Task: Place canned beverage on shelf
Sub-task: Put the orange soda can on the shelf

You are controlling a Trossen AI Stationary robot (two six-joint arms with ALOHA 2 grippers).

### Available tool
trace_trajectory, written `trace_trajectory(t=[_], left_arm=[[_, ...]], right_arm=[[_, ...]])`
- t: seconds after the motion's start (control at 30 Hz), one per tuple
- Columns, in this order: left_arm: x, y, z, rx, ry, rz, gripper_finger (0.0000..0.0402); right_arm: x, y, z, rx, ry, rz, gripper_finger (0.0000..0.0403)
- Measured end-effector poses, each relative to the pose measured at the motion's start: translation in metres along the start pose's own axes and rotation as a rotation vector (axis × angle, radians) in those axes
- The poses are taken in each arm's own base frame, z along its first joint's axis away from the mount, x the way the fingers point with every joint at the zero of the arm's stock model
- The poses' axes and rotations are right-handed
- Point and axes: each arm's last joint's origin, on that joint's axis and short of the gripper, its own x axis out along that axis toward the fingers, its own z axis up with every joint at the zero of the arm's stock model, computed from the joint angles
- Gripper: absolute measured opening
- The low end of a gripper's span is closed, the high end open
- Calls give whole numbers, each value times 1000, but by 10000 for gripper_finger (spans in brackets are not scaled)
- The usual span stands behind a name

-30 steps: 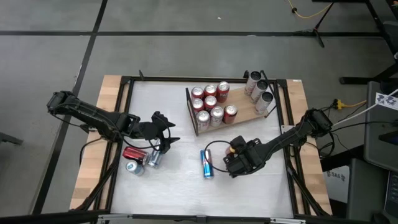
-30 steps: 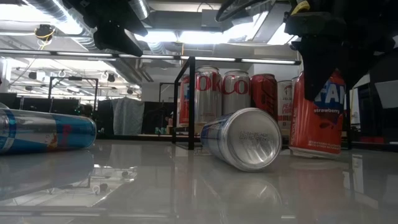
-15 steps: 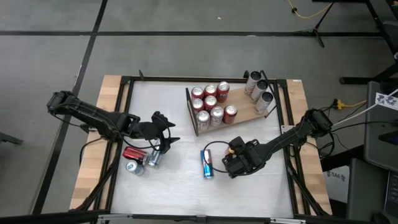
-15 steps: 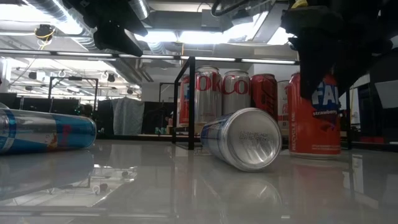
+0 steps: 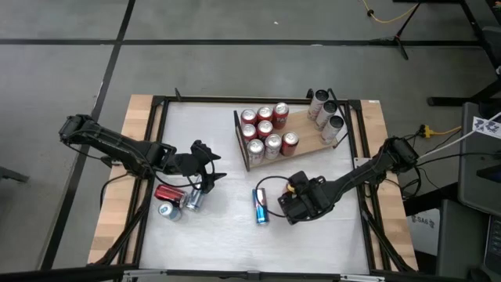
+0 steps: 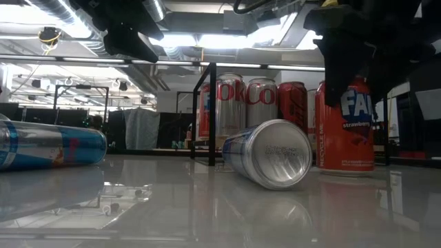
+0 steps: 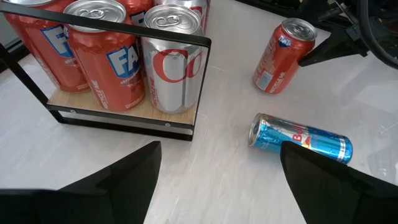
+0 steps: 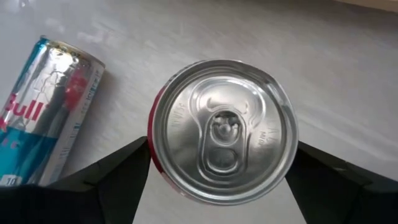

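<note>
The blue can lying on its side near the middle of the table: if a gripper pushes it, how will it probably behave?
The blue can lies on its side on the smooth white table, so a push across its length would probably roll it. Its metal wall looks glossy, so fingers may slip. A push along its length would more likely make it slide.

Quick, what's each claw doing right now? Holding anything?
Left tool: open, holding nothing.
Right tool: around the upright red can; whether it grips it cannot be told.
</note>
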Motion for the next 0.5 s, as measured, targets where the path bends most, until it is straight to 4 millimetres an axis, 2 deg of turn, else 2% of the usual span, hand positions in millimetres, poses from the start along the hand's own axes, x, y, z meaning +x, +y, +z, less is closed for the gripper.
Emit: trace_trajectory(t=[0.23,0.5], left_arm=[[0,0,0,0,0,0,319],[0,0,0,0,0,0,319]], right_arm=[[3,-1,8,-7,3,-10,340],[4,-1,9,-180,11,-11,340]])
